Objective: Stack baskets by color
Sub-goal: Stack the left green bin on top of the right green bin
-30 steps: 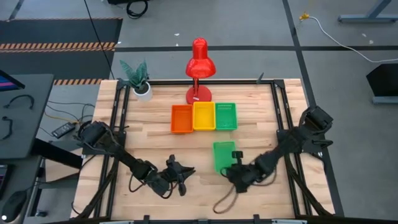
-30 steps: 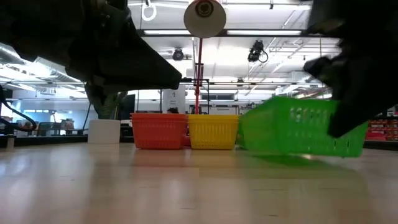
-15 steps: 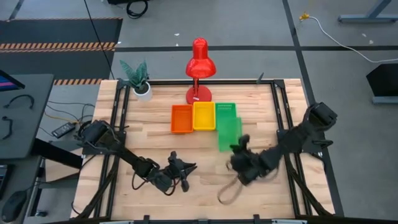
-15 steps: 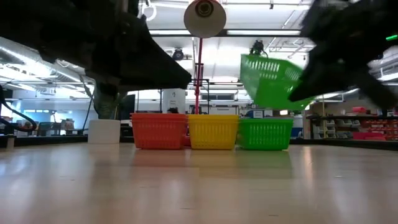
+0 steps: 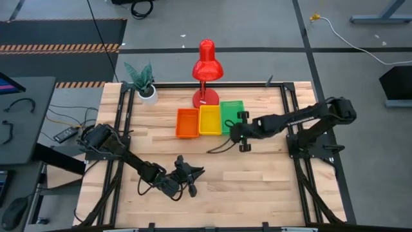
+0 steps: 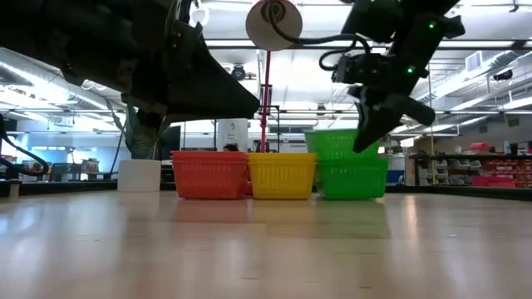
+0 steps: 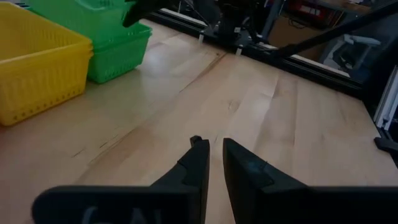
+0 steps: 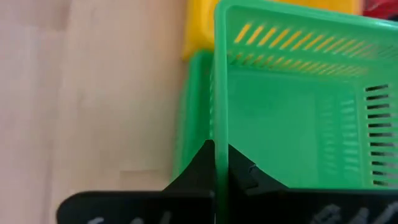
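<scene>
The light wooden table [image 5: 212, 174] with a black metal frame stands on a grey concrete floor [image 5: 257, 32]. A black mat with orange-striped edges [image 5: 58, 35] lies on the floor behind the table. A white cable [image 5: 351, 40] runs across the floor. Beside the table is a dark desk [image 5: 22, 116]. In the low view, long ceiling lights [image 6: 241, 43] shine over a big hall.

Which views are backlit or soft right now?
Low view: bright ceiling lights behind, so both arms go near-black; the green basket held by the right gripper stays readable. Right wrist view: that basket fills about the right half of the frame, slightly soft. Left wrist view: the left gripper is sharp, background soft.
</scene>
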Action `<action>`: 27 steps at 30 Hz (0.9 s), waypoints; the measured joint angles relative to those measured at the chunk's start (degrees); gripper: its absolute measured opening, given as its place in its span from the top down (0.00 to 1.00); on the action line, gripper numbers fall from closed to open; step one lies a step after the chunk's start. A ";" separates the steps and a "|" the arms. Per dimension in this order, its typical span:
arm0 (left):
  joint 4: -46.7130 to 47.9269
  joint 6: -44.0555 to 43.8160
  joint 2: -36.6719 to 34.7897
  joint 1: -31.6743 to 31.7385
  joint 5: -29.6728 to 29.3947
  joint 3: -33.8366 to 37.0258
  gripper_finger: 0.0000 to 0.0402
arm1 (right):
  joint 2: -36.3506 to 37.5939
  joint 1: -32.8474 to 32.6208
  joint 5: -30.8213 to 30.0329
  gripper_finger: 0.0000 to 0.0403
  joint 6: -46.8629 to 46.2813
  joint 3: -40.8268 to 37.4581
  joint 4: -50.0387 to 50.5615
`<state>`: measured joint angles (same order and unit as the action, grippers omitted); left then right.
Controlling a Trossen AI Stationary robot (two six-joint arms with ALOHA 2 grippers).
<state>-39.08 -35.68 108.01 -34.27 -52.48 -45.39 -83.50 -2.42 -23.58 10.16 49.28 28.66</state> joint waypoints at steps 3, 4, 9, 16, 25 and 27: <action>-0.07 -0.08 0.00 -0.03 0.02 0.00 0.87 | 0.59 2.23 6.03 0.99 -1.16 0.00 0.82; -0.05 -0.11 0.00 -0.03 0.04 0.00 0.88 | 0.69 2.63 7.05 0.99 -1.19 -0.02 1.01; -0.09 -0.11 0.00 -0.03 0.04 0.00 0.88 | 0.69 3.44 8.27 0.97 -1.11 -0.02 1.46; -0.10 -0.15 0.00 -0.03 0.04 0.00 0.87 | 0.70 4.12 8.34 0.88 -1.36 0.00 2.35; -0.10 -0.17 0.00 -0.03 0.04 0.00 0.87 | 6.72 3.77 8.42 0.69 -2.87 -0.02 3.99; -0.10 -0.31 0.00 -0.03 0.04 0.00 0.88 | 9.50 2.62 8.66 0.69 -5.48 -0.17 4.79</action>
<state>-39.18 -35.99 108.01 -34.30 -52.45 -45.39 -74.00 0.20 -14.91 4.68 49.10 33.45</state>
